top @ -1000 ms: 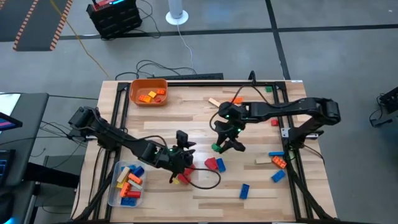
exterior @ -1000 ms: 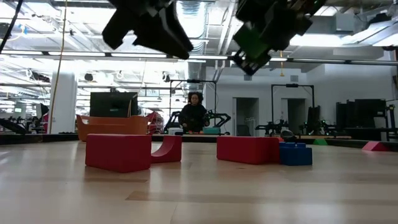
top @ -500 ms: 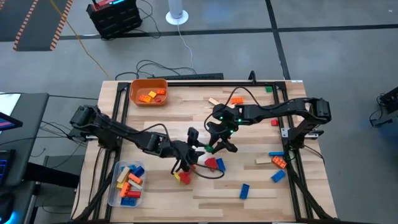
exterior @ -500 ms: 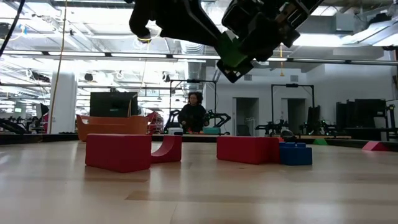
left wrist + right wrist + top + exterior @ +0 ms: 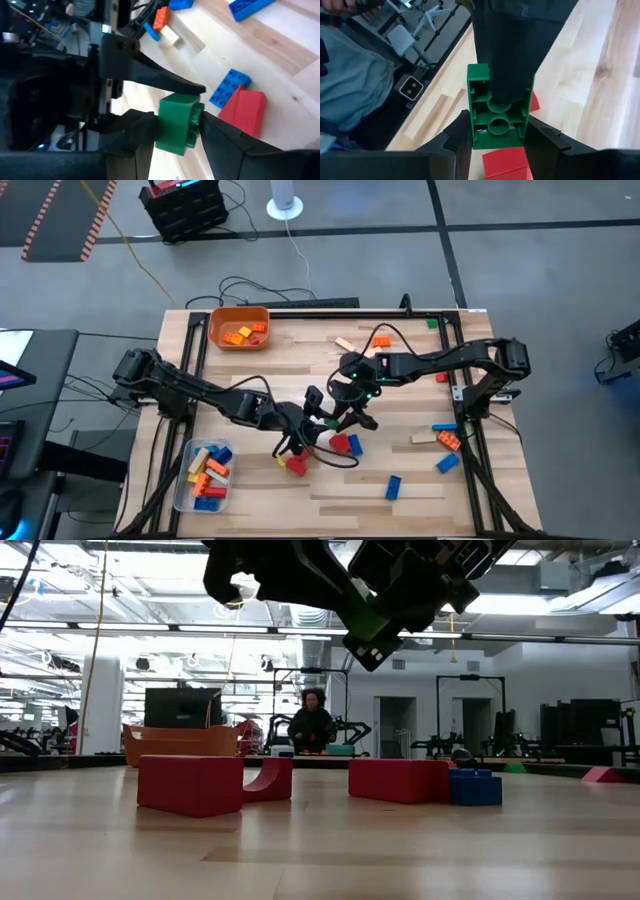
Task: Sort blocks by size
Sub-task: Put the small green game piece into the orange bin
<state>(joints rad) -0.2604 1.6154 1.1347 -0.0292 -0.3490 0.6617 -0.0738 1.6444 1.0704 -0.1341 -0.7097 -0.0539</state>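
Observation:
A green two-stud block (image 5: 176,125) hangs in the air over the table's middle, between both grippers. It also shows in the high view (image 5: 336,419), the low view (image 5: 372,628) and the right wrist view (image 5: 497,107). My right gripper (image 5: 499,142) is shut on it, reaching in from the table's right. My left gripper (image 5: 177,142) reaches in from the left and is still part open around the same block. Below them, red blocks (image 5: 341,444) and a blue block (image 5: 355,444) lie on the table. My left gripper has the green block between its two fingers, one against the studded top (image 5: 198,116) and one across the hollow underside (image 5: 492,127). It comes slanting from the table's left. The block is clear of the table. My right gripper pinches the block's two long sides (image 5: 471,131) between its fingers, near one end. The fingers come from the table's right, slanting down. The block is lifted clear, its hollow underside turned toward the wrist camera.
An orange bin (image 5: 238,327) with some blocks stands at the far left. A clear tub (image 5: 203,475) with several blocks stands at the near left. Loose blocks lie at the near right (image 5: 446,437) and the far middle (image 5: 344,343). A person (image 5: 313,725) stands far behind the table.
My right gripper has carried the green block toward the table's left. My left gripper has risen from over the red blocks and gone toward the right, meeting the block in the air, its fingers now on either side of it.

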